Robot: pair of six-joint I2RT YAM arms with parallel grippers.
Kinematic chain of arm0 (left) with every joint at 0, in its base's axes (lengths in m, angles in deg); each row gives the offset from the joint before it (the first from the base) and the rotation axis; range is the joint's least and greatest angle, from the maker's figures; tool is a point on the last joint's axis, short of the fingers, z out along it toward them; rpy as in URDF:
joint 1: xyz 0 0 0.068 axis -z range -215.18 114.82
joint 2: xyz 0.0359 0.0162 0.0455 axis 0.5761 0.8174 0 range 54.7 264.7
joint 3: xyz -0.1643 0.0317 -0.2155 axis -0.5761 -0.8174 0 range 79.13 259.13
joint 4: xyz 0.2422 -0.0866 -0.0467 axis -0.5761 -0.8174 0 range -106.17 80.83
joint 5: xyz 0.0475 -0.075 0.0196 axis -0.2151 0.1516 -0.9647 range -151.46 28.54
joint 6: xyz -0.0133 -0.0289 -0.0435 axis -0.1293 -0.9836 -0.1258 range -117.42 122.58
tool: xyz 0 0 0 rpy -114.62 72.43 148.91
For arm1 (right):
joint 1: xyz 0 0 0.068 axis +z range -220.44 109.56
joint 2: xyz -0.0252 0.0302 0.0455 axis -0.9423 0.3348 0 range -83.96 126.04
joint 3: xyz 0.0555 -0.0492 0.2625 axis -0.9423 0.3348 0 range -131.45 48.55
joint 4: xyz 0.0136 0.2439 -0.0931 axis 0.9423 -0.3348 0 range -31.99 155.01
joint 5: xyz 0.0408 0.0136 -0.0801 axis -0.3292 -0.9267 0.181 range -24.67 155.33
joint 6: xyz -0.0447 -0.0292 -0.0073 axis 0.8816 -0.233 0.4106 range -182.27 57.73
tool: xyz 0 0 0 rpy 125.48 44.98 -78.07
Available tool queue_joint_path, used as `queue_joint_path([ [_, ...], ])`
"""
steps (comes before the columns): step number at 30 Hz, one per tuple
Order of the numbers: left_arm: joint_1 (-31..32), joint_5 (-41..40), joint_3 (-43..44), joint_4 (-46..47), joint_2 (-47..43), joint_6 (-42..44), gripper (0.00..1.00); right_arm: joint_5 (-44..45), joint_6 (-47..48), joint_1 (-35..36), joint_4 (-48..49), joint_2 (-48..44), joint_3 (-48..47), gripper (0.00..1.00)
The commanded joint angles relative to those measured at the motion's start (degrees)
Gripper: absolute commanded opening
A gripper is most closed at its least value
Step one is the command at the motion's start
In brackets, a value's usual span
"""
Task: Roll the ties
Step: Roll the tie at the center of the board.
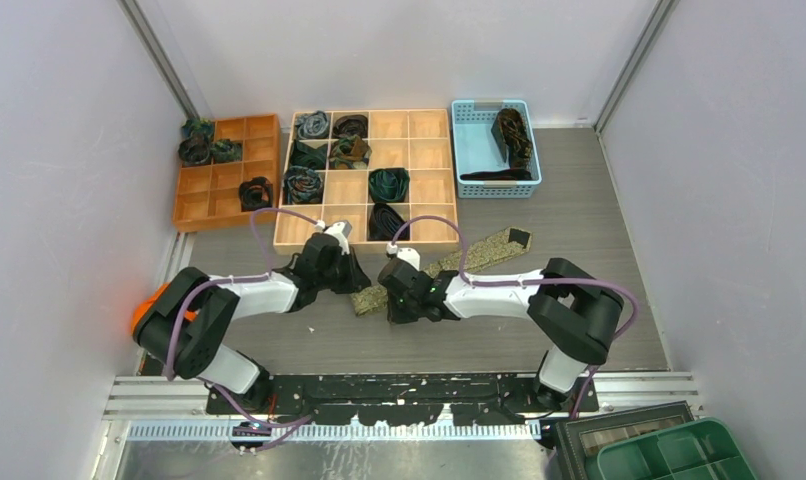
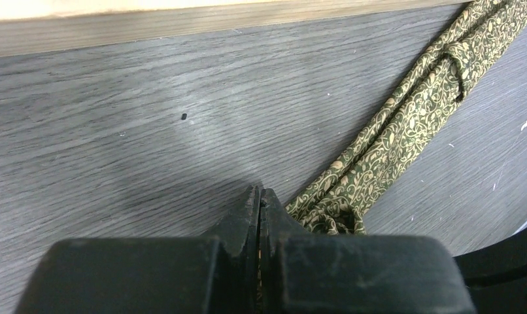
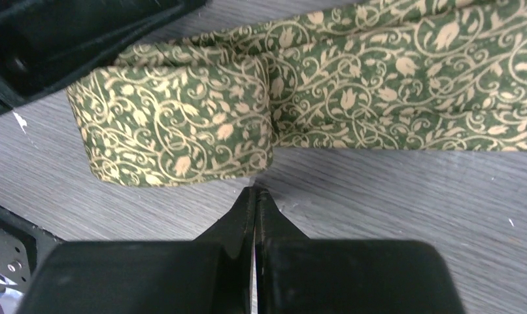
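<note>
An olive-gold tie [image 1: 479, 252] with a cream vine pattern lies diagonally on the grey table, its near end folded over into a loop [image 3: 176, 124]. My left gripper [image 1: 356, 282] sits at that folded end. Its jaws [image 2: 259, 191] are shut on nothing, with the tie [image 2: 405, 124] bunched beside the right finger. My right gripper [image 1: 391, 303] is shut with nothing in it. Its tips [image 3: 255, 190] rest at the table just in front of the loop. Several rolled ties, one dark green [image 1: 388, 184], fill compartments of the trays behind.
A tan wooden compartment tray [image 1: 427, 125] stands behind the arms, its front edge [image 2: 182, 19] close to the left gripper. An orange tray [image 1: 194, 205] is at the back left. A blue basket [image 1: 474, 140] holds more ties at the back right. A green bin [image 1: 679, 455] is near right.
</note>
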Motion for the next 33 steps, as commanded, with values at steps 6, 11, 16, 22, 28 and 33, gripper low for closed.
queue_joint_path([
  [6, -0.32, 0.92, -0.39, 1.80, 2.36, -0.58, 0.00, 4.37, 1.08, 0.25, 2.56, 4.00, -6.43, 0.01],
  [11, -0.40, -1.20, 1.02, -1.11, 1.59, -0.51, 0.00, 4.28, 1.80, 0.24, 0.97, 3.37, -7.09, 0.01],
  [16, -0.41, -14.81, 8.08, -16.27, -4.01, 0.94, 0.00, 6.26, 2.74, 1.12, -4.38, -1.49, -7.50, 0.03],
  [22, -0.51, -31.11, 17.48, -34.81, -14.37, 0.04, 0.00, 14.78, 5.36, 4.62, -17.32, -10.00, -11.47, 0.44],
  [28, -0.50, -38.55, 19.47, -46.37, -31.68, -3.08, 0.00, 17.62, 9.58, 6.64, -24.84, -10.72, -17.75, 0.99],
  [33, -0.50, -45.00, 18.58, -54.50, -51.13, -6.01, 0.00, 21.39, 13.91, 10.03, -28.94, -0.81, -27.51, 1.00],
])
